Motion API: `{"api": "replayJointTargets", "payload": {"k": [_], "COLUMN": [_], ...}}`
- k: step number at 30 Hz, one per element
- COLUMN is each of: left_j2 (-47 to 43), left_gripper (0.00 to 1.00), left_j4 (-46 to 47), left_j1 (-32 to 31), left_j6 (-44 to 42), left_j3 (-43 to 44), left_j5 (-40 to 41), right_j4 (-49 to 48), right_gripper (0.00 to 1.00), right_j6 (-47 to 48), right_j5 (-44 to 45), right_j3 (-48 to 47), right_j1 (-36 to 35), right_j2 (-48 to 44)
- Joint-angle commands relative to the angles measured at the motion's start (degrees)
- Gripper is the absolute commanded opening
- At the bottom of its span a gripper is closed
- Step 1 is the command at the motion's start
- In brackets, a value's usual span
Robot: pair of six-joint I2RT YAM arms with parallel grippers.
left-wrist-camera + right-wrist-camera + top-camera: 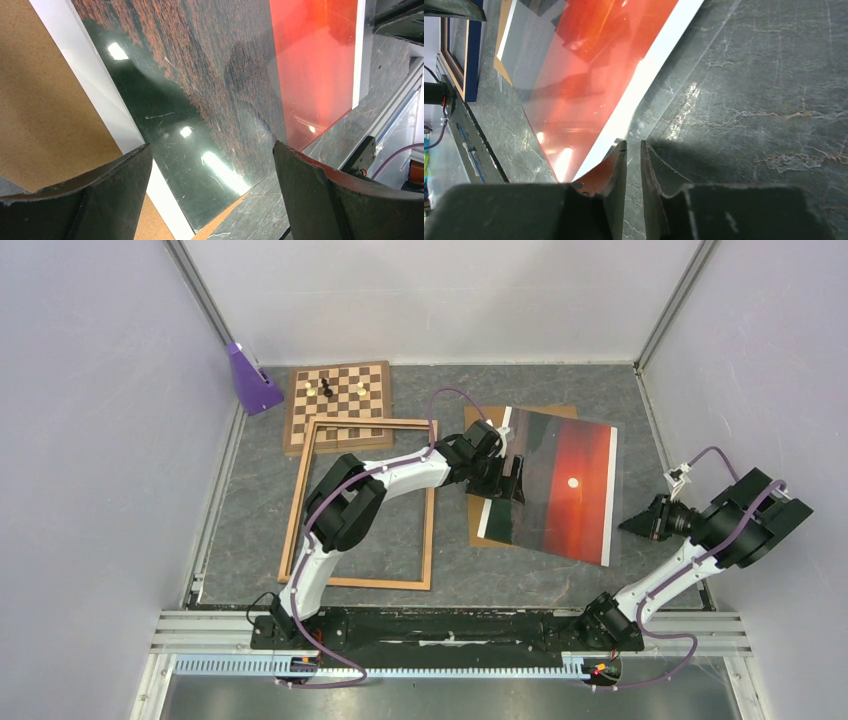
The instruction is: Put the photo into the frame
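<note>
Top view: the photo (560,485) lies picture side up, skewed across the backing board (478,530). It is well to the right of the frame (300,502), which lies wood side up on the table (250,510). Your left arm stretches right across the frame, with the left gripper (503,478) over the photo's left edge. Your right arm is folded back, and the right gripper (632,523) sits low near the photo's right edge. Left wrist view: the jaws are spread wide and hold nothing, straddling the dark sea and the white strip near a corner. The board shows under that strip, so take the print alone, probably by sliding one finger (100,195) beneath the strip. The glossy face looks slippery, so pinch at the edge and close slowly. Right wrist view: the jaws are parted by a narrow slit with nothing in it. The tips are down at the table, just beside the white edge strip. Use them, I judge, as a stop against sliding.
</note>
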State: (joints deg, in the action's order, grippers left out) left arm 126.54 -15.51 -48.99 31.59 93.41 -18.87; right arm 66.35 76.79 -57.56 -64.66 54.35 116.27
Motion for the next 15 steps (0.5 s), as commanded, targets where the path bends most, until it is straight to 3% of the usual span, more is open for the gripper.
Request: {"api": "replayJointTargets", "payload": {"k": [1, 10, 15], "left_j2": [2.82, 3.19, 2.96], "left_gripper": [0.98, 0.98, 0.98], "left_j4": [-0.55, -0.49, -0.3], "left_j1": [-1.12, -1.19, -1.18], "left_j6": [-1.66, -1.62, -1.98], "left_j3": [-2.73, -2.68, -3.0], "left_j5": [0.59, 0.59, 0.77], "right_j4": [-2.41, -10.07, -13.82], "right_gripper": [0.21, 0.42, 0.44], "right_j6": [-4.38, -11.01, -13.84], "right_j5": [-3.81, -0.16, 2.08], "right_j3": [-1.12, -0.24, 1.14], "right_j1": [-0.91, -0.91, -0.91], "right_j2": [4.37, 3.52, 2.35]}}
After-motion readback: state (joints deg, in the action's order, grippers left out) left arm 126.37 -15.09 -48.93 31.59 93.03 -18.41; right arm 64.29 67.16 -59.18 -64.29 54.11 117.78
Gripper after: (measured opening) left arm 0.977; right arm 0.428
